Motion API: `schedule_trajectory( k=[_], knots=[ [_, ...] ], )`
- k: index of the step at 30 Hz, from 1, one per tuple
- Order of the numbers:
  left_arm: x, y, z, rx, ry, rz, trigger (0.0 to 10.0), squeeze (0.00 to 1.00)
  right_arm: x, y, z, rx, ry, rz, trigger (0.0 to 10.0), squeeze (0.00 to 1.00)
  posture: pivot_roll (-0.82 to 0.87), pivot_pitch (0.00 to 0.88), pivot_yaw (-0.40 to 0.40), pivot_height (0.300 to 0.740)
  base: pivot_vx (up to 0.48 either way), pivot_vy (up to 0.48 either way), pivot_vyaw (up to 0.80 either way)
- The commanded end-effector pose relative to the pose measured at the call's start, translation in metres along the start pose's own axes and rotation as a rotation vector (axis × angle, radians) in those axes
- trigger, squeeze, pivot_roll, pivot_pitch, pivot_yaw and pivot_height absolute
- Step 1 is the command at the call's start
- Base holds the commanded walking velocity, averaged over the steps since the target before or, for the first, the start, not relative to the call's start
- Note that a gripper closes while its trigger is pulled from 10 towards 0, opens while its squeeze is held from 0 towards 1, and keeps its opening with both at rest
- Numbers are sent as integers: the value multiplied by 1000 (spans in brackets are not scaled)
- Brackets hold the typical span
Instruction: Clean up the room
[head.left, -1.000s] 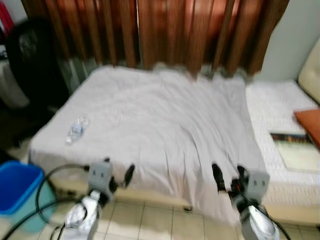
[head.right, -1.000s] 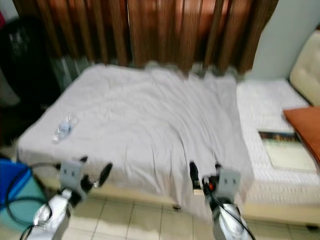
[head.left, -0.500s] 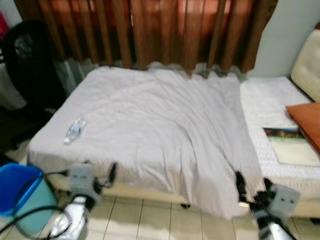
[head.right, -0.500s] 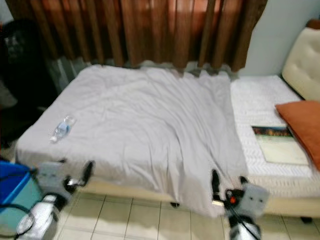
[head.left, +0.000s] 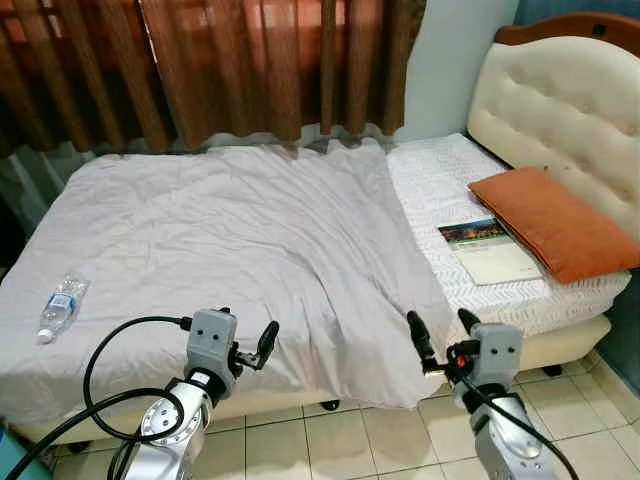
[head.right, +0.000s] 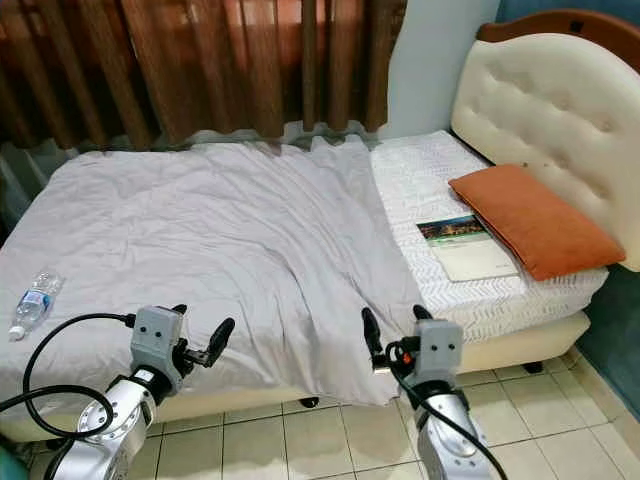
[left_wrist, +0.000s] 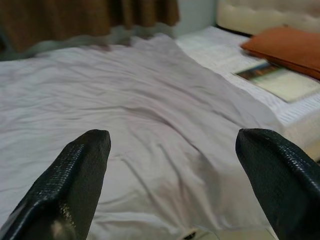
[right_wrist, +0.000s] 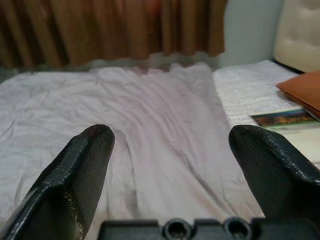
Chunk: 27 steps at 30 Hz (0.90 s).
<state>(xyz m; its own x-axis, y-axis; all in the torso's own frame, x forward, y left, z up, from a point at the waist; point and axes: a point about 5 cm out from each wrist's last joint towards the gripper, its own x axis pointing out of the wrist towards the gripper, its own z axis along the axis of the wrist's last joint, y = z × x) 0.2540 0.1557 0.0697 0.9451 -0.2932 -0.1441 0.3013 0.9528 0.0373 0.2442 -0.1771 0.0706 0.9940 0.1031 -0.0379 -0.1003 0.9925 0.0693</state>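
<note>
Bed (head.left: 520, 300) spanning the scene, grey sheet (head.left: 230, 230) draped over most of it. Orange pillow (head.left: 550, 220) at 3 o'clock, against the headboard (head.left: 560, 100). Book (head.left: 490, 250) just beside the pillow. Water bottle (head.left: 58, 308) at 9 o'clock on the sheet. Left gripper (left_wrist: 172, 187) and right gripper (right_wrist: 170, 185) low at 6 o'clock, jaws spread, empty.
</note>
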Motion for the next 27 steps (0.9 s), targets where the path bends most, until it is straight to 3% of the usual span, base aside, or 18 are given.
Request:
schedule_trajectory(
  k=[1,13,19,27],
  knots=[
    [0,8,-1,13,5,26,10000,0,5,6,-1,7,9,22,10000,0,14,0,12,740,341,337,0],
    [3,20,0,42,10,47,10000,0,7,5,-5,10,20,40,10000,0,15,0,7,740,328,351,0],
    [-8,25,-9,-19,28,94,10000,0,3,2,-7,66,29,28,10000,0,11,0,10,740,279,390,0],
    [-11,14,-13,-26,23,55,10000,0,2,3,-6,85,32,49,10000,0,11,0,0,740,0,420,0]
  ],
)
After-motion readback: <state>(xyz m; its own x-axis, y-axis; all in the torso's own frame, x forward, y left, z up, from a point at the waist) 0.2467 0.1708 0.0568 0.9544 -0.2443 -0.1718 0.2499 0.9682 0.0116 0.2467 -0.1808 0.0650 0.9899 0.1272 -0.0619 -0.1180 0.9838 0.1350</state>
